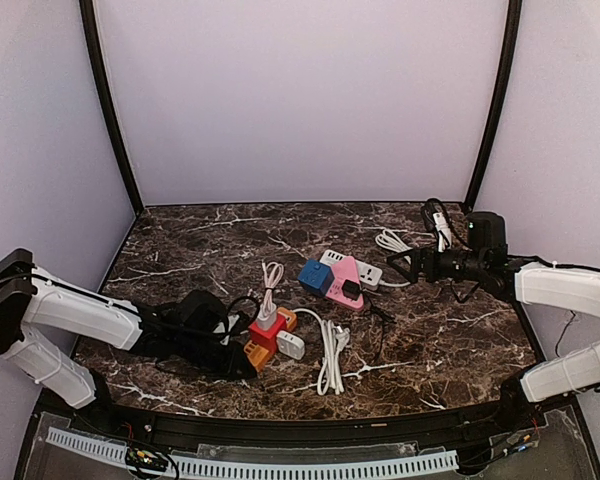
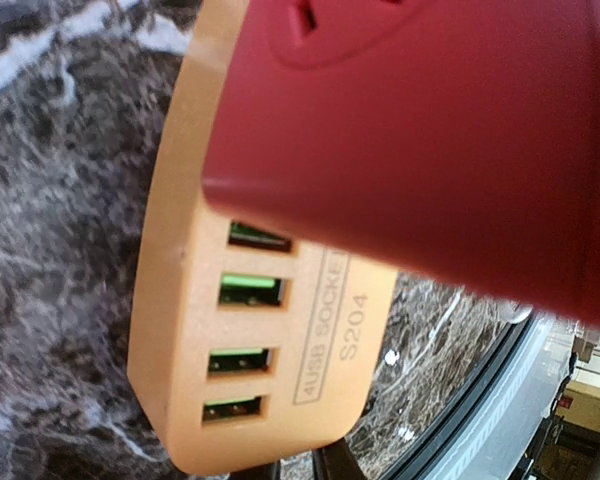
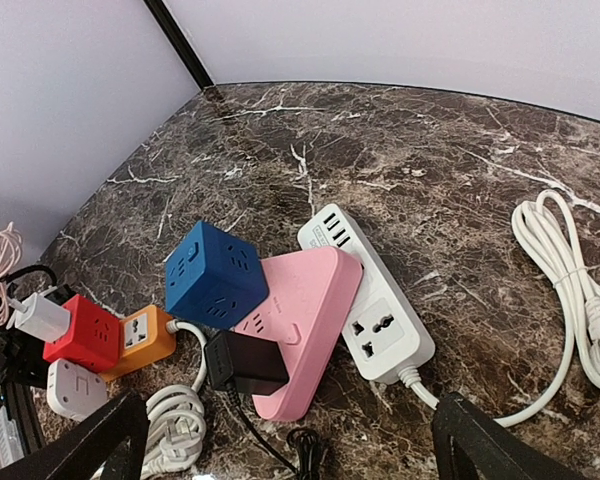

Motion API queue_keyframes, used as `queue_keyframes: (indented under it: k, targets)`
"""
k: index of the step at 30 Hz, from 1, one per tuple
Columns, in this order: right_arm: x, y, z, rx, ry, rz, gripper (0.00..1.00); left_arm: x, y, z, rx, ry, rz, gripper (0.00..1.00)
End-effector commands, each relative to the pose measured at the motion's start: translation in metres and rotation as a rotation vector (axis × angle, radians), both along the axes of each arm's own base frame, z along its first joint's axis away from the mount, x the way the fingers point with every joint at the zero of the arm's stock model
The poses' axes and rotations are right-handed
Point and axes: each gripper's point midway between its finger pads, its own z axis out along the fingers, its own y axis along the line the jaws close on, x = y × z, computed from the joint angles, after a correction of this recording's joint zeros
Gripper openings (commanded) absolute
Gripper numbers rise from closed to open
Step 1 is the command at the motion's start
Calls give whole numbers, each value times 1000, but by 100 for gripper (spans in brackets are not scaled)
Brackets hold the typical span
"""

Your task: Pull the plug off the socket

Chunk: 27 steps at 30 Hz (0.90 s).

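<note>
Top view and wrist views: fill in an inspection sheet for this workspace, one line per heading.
Surface: dark marble table, no spills seen.
Job's things: white plug seated in red cube; black plug on pink socket.
Clutter: orange strip, blue cube, white strip, white adapter.
Grippers: left gripper at the orange strip, state unclear; right gripper open, facing the sockets.
Cables: white coils, pink cable.
Surroundings: pale walls, black posts.
</note>
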Motion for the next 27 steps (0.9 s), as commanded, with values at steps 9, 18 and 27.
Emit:
queue_keyframes:
  k: [9, 18, 27]
  targets:
    - [-22, 10, 2, 20, 0, 69, 99, 54, -13, 5, -59, -84, 51, 10]
    - [-37, 34, -3, -35, 3, 139, 96, 73, -12, 15, -107, -122, 51, 17]
    - [-66, 82, -3, -73, -40, 234, 92, 70, 19, 104, -135, -445, 4, 68]
